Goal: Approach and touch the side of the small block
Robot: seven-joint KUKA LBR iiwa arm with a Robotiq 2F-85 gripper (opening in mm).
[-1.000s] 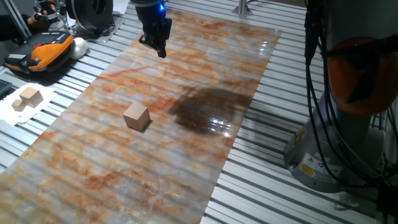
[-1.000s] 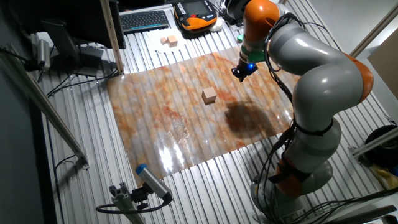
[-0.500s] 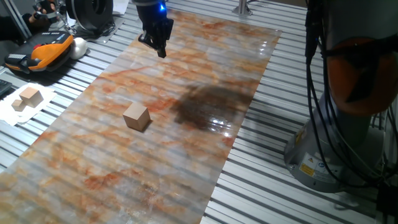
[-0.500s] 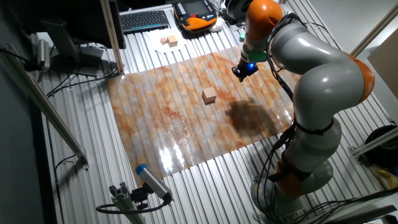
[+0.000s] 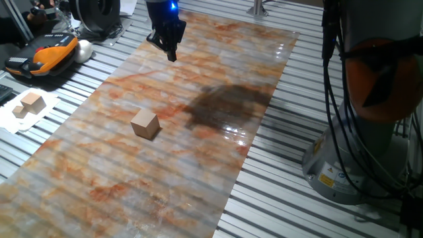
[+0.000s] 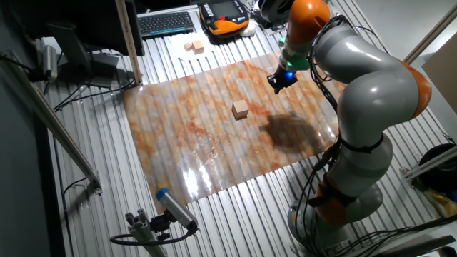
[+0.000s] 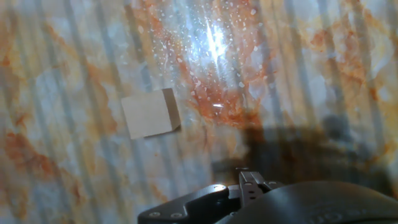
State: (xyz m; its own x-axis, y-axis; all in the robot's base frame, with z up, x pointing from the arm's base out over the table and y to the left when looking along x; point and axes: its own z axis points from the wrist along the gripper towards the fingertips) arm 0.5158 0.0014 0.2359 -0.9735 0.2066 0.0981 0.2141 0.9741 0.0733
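Observation:
The small block [image 5: 145,123] is a light-tan wooden cube standing alone on the marbled orange-grey mat [image 5: 165,192]. It also shows in the other fixed view [image 6: 240,109] and in the hand view [image 7: 150,113], left of centre. My gripper [image 5: 171,55] hangs above the mat's far end, well apart from the block and touching nothing. Its dark fingers come together in one tip and hold nothing. In the other fixed view the gripper [image 6: 275,86] is up and to the right of the block. In the hand view only the dark hand body shows at the bottom edge.
A pair of pale wooden blocks on white paper [image 5: 28,104] lies off the mat at the left. An orange-and-black handheld unit [image 5: 45,56] and a keyboard [image 6: 166,23] lie beyond. The arm's base [image 5: 357,165] stands right of the mat. The arm's shadow [image 5: 225,109] darkens the mat.
The gripper has stayed in place above the mat's far end, as far from the block as before. The block has not moved.

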